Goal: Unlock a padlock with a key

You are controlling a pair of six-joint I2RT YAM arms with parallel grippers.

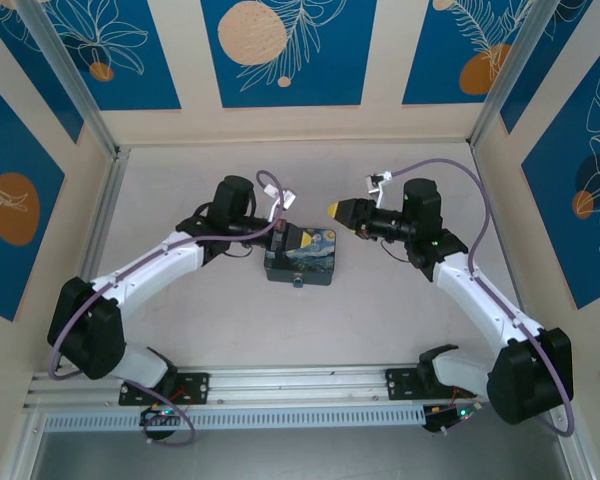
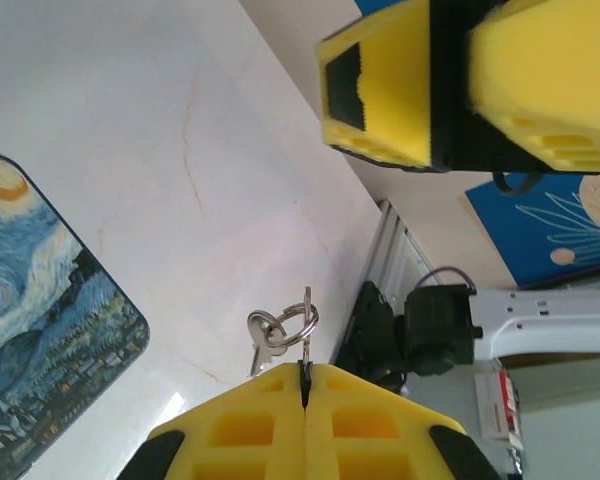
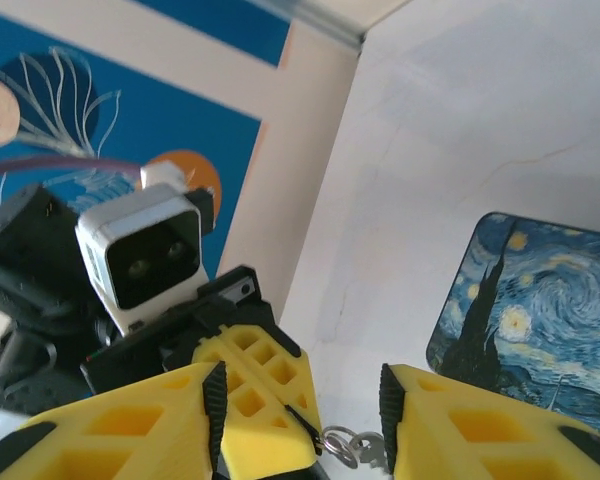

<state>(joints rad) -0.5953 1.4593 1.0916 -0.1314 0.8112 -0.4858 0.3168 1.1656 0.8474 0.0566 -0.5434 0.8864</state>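
Left gripper (image 2: 305, 372) pinches what looks like the key (image 2: 306, 338); right gripper (image 3: 301, 400) gapes close by

Bright, even light from above. Top view is sharp, with faint soft shadows on the pale marbled table (image 1: 380, 320). Left wrist view: table blown near white at top left, glare spot low down, yellow foam-padded right claw (image 2: 455, 120) blurred up close. Right wrist view: table washed out, lower edge soft.
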